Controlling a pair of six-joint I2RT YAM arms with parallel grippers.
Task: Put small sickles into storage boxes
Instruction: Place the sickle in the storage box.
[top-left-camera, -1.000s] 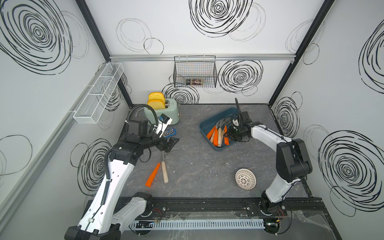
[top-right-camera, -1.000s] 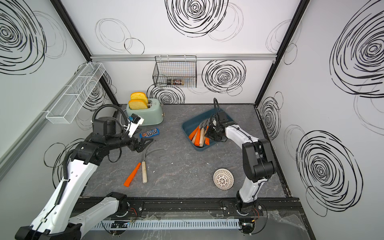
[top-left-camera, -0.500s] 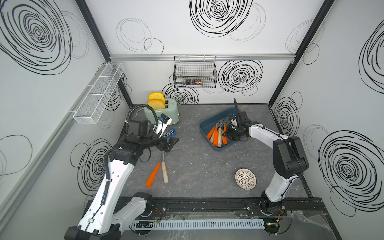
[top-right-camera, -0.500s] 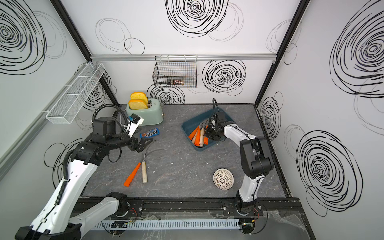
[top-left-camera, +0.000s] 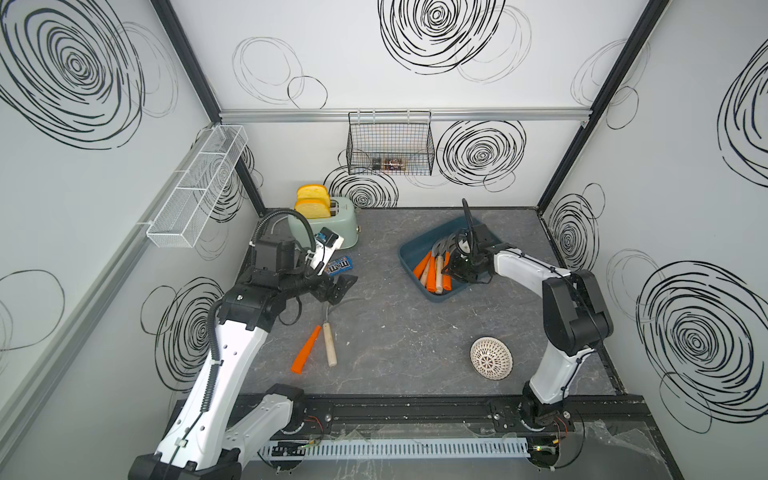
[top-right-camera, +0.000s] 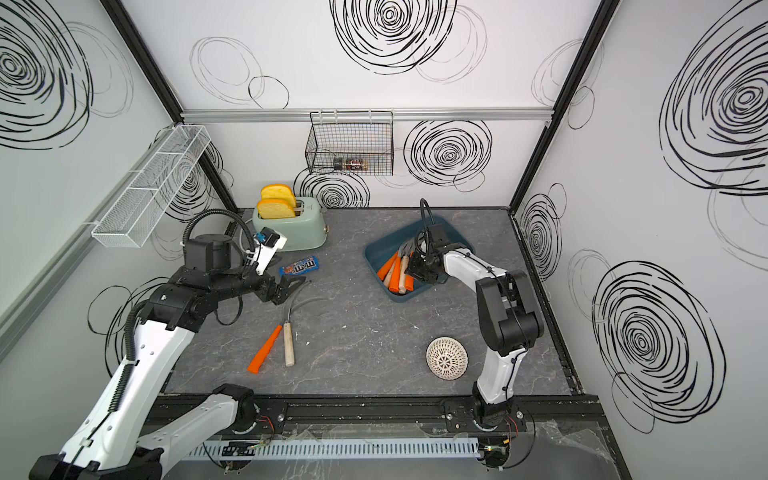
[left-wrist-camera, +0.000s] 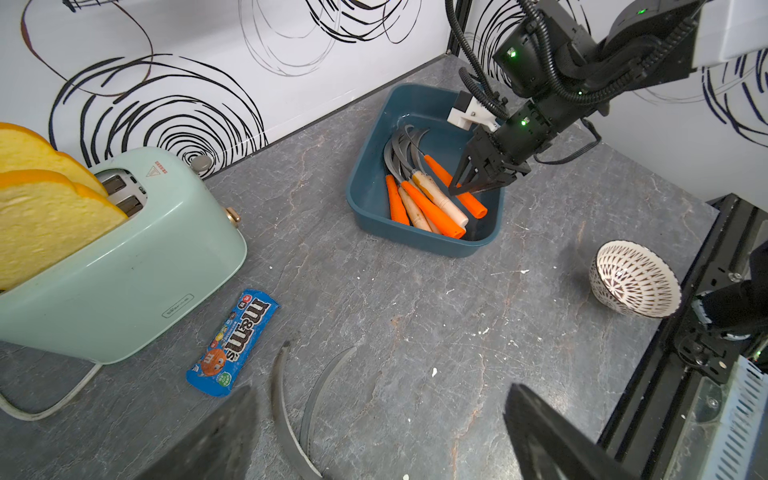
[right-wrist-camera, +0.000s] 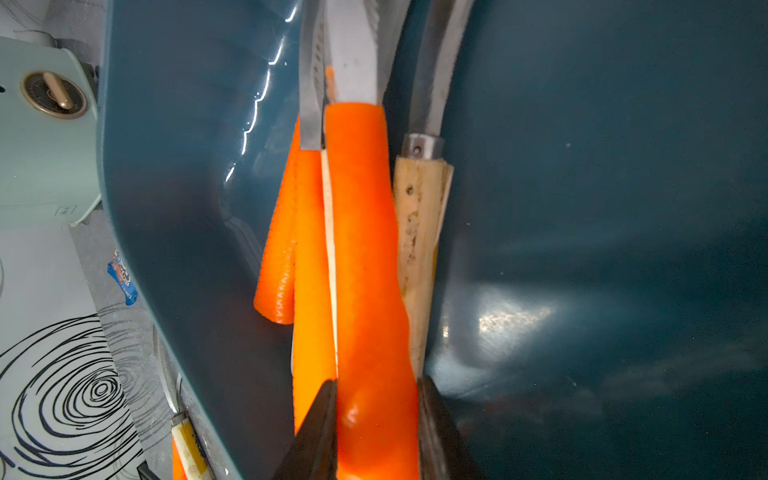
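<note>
The storage box is a dark teal tray (top-left-camera: 428, 236) (top-right-camera: 390, 239) (left-wrist-camera: 370, 166) at the back right of the table. Several small sickles (left-wrist-camera: 419, 203) lie in it, handles side by side. My right gripper (top-left-camera: 452, 272) (top-right-camera: 414, 270) (left-wrist-camera: 462, 190) (right-wrist-camera: 376, 415) is inside the tray, shut on the orange handle of one sickle (right-wrist-camera: 361, 249). Two more sickles lie on the table at the left, one orange-handled (top-left-camera: 306, 350) (top-right-camera: 264, 349) and one wooden-handled (top-left-camera: 329, 345) (top-right-camera: 288, 345). My left gripper (top-left-camera: 338, 289) (top-right-camera: 291, 291) (left-wrist-camera: 380, 415) hangs open well above their blades (left-wrist-camera: 280, 399).
A mint toaster (top-left-camera: 328, 224) with toast stands at the back left, with a blue M&M's bag (top-left-camera: 338, 265) in front of it. A patterned bowl (top-left-camera: 491, 358) lies at the front right. A black wire basket (top-left-camera: 390, 145) and a white mesh shelf (top-left-camera: 195, 187) hang on the walls.
My right arm has shifted a little to the left, carrying the orange-handled sickle within the tray. The left arm has not moved.
</note>
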